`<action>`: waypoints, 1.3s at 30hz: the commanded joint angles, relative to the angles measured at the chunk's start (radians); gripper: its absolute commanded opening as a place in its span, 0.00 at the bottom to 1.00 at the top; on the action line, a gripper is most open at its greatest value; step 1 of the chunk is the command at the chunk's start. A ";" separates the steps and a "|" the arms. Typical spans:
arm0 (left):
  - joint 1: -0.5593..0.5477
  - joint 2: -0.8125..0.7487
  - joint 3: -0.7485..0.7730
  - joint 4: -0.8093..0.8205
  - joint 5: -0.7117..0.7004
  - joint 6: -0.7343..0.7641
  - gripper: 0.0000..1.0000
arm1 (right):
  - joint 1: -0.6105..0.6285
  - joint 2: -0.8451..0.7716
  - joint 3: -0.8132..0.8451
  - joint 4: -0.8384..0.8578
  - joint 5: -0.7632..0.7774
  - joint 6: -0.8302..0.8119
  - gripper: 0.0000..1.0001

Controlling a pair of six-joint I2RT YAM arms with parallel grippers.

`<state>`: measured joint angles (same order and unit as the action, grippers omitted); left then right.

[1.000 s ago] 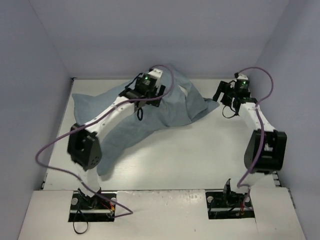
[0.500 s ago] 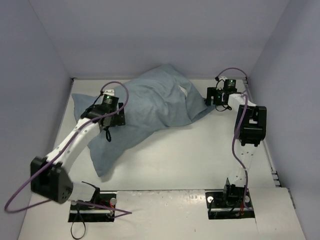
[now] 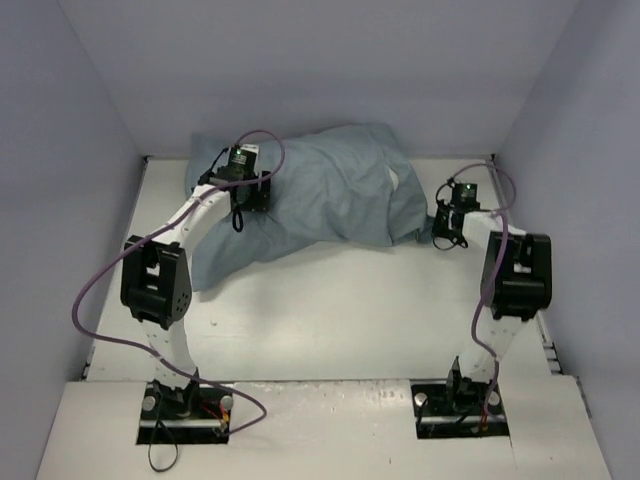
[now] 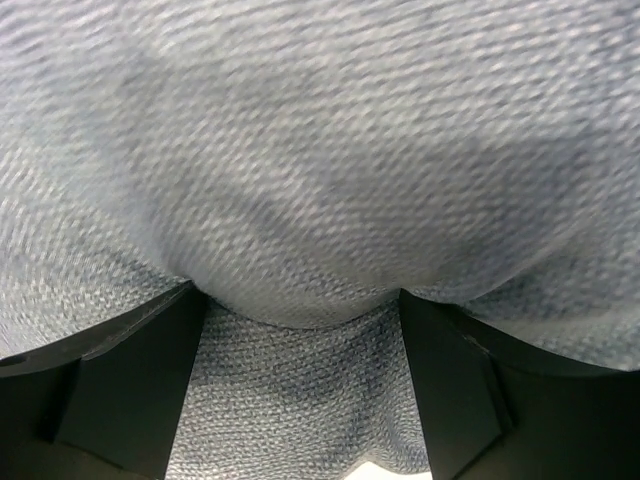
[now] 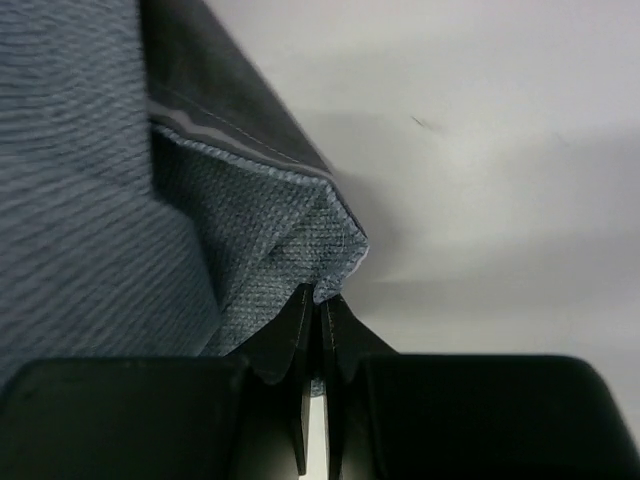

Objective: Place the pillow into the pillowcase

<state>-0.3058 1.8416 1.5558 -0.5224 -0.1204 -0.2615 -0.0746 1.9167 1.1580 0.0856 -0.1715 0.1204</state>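
The right claw point(image 3: 444, 222) is closed, its two black fingertips point(image 5: 300, 330) pressed together. A folded corner of the pillowcase point(image 5: 290, 240) comes down to the tips and appears nipped between them. In the wrist view this corner shows pale blue-grey weave. Above it runs a dark charcoal band with a thin light stripe along its hem. Right of the corner lies the bare white surface point(image 5: 480, 150), shadowed just beside the cloth.

The left claw point(image 4: 297, 300) stands wide open. Its fingers point(image 4: 130, 380) sit on either side of a rounded bulge of the blue-grey fabric, which fills the whole wrist view and is pushed up between them.

From above, the left claw point(image 3: 248, 185) sits on the far left part of the pillowcase point(image 3: 330, 195). The right claw is at the sack's right end, by the right wall. The pillowcase lies along the far edge of the surface point(image 3: 350, 300), stretched left to right between the two claws. It is plump in the middle, and a flatter flap trails toward the near left. The pillow cannot be made out as a separate thing, as the grey-blue cloth covers the mound. Purple cables loop over both arms.
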 commanded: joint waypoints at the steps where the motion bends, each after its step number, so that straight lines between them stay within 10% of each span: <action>1: -0.007 0.028 0.093 0.120 0.162 0.027 0.73 | -0.053 -0.154 -0.046 0.000 0.112 0.120 0.00; 8: 0.195 -0.217 -0.081 0.125 0.234 0.039 0.70 | -0.125 -0.186 -0.092 -0.001 0.093 0.206 0.00; 13: 0.436 -0.314 -0.278 0.041 0.450 0.022 0.26 | -0.126 -0.183 -0.064 -0.001 0.056 0.223 0.00; 21: 0.478 -0.467 -0.496 0.074 0.352 0.068 0.69 | -0.125 -0.157 -0.017 0.000 0.012 0.199 0.00; 39: 0.468 -0.429 -0.675 0.289 0.577 0.260 0.76 | -0.108 -0.185 -0.061 0.054 -0.034 0.223 0.00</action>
<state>0.1692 1.4418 0.8776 -0.3279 0.3813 -0.0349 -0.1932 1.7775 1.0908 0.0933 -0.1883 0.3408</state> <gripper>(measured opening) 0.756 0.009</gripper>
